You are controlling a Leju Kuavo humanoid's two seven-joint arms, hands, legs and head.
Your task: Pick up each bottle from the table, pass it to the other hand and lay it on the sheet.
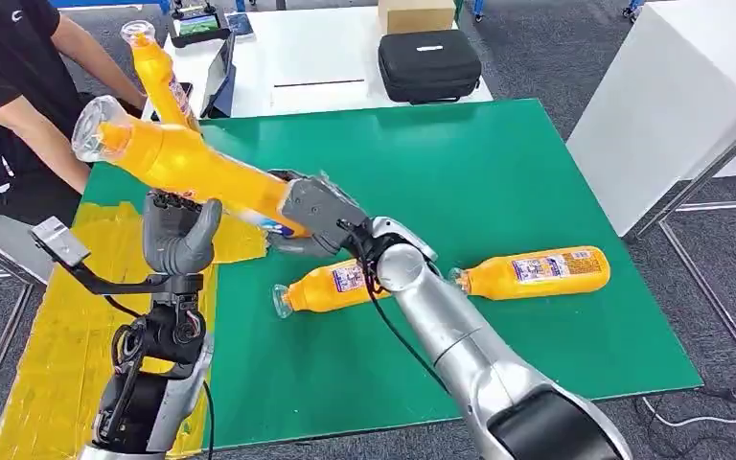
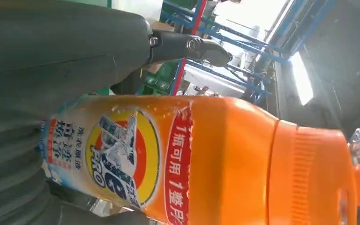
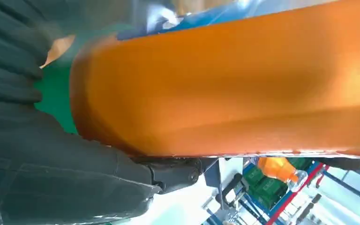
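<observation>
Orange plastic detergent bottle with clear cap (image 1: 177, 158) is in mid-air, tilted cap-up toward the left, base end clamped in the right hand (image 1: 318, 213), whose fingers wrap its lower body; the right wrist view shows smooth glossy orange wall pressed against the grey thumb. Left hand (image 1: 180, 233) is raised just under the bottle's middle, palm up, fingers upright and apart. The left wrist view has the printed label right against the palm, but I cannot tell if the fingers have closed on it; looks like the handover is about to happen, hence the angled presentation across the body.

Past the left hand's fingers, a second orange bottle (image 1: 158, 72) stands upright on the table near a person in a black shirt (image 1: 10, 96). Below the right hand's wrist, two more orange bottles (image 1: 331, 285) (image 1: 534, 271) lie on their sides on the green table mat (image 1: 498, 163). Crinkled yellow sheet (image 1: 53, 345) lies beneath the left arm, the drop target.
</observation>
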